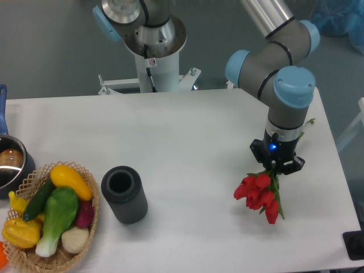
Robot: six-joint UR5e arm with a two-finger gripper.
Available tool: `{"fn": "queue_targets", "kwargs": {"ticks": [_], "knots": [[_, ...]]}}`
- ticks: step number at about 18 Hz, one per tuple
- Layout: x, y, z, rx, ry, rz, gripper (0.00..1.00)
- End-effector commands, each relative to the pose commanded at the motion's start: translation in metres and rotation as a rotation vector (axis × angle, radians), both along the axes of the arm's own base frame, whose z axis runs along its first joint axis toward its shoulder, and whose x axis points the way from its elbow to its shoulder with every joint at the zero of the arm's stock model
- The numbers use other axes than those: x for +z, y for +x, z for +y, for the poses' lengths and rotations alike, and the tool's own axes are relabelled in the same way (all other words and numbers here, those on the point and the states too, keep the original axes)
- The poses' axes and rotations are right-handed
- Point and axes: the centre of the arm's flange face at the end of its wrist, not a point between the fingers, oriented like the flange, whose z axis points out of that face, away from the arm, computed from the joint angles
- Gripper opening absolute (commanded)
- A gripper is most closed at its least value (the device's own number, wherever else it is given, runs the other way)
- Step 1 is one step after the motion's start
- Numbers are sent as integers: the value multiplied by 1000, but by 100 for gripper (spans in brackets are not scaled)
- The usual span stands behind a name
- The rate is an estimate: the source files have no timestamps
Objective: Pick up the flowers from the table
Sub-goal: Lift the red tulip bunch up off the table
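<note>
Near edge, about 7 o'clock: wicker basket (23,259) with yellow, green and pale vegetables. Just past it, toward 6-7 o'clock, a dark ribbed cylinder (124,194) stands upright, open top. At 9 o'clock a metal pot (10,164) sits at the table's left edge.

The flowers (260,192) are around 4 o'clock, red heads hanging down and toward the camera, stems running up into the gripper (277,164). Gripper is clamped on the stems just above the blooms. A stem end pokes out behind the wrist, near the right edge. A soft shadow lies on the table (170,136) beside the heads; whether the blooms touch the surface, cannot tell.

Progress, as a judgement: grasp is done, bunch looks lifted or nearly so. Left: raise clear and hold.

Far, 12 o'clock: robot base column (151,48) behind the table.
</note>
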Motion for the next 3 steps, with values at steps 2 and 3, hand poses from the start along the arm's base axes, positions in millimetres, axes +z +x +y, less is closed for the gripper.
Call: {"fn": "queue_targets", "kwargs": {"ticks": [2,3], "knots": [[14,-1,-5,0,-8,-13,0],[14,0,-6,-1,-11,-15,0]]}}
